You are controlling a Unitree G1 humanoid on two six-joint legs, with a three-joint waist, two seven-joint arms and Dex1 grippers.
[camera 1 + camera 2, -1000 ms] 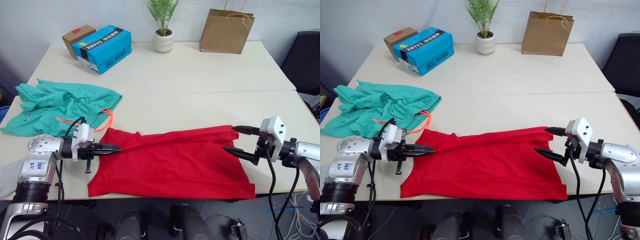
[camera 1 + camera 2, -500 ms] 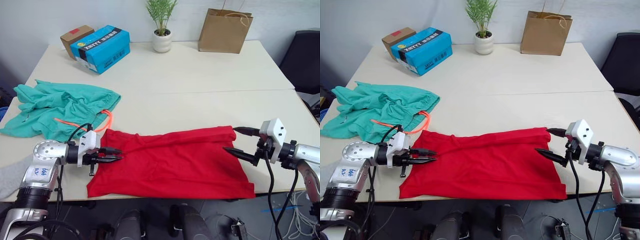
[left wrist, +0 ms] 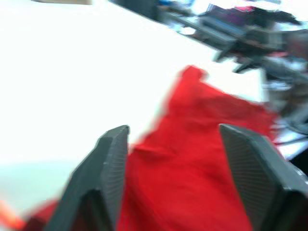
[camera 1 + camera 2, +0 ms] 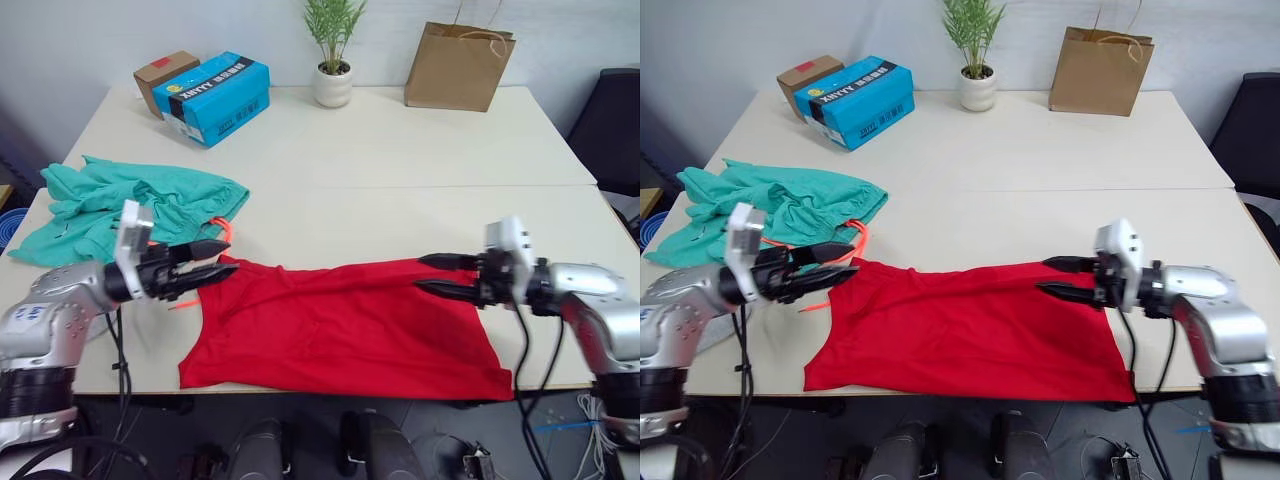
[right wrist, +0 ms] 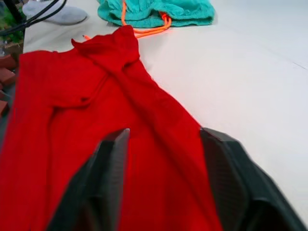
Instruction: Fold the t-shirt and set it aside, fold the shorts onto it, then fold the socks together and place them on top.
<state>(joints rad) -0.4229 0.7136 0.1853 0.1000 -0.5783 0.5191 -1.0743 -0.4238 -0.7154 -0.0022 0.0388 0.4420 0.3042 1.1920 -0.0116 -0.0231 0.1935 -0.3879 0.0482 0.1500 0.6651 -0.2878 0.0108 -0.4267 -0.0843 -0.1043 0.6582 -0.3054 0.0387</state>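
**Red t-shirt spread on the table between two open grippers**

The t-shirt lay spread along the near edge of the table, wrinkled, with one long side folded over toward the middle. Its far left corner was bunched into a small peak.

The left gripper hovered just beside that left corner, its two black fingers parted a little and holding nothing. In the left wrist view the fingers stood apart with red cloth visible between them. The right gripper pointed at the shirt's far right corner, its fingers also spread apart and empty, with the tips just over the cloth edge. In the right wrist view the red fabric ran away between the parted fingers.

The shorts sat crumpled at the table's left side, beyond the left gripper, with an orange drawstring trailing toward the shirt. A grey sock lay near the left edge, by the shorts.

At the far side of the table stood a blue box against a small brown carton, a potted plant, and a brown paper bag.
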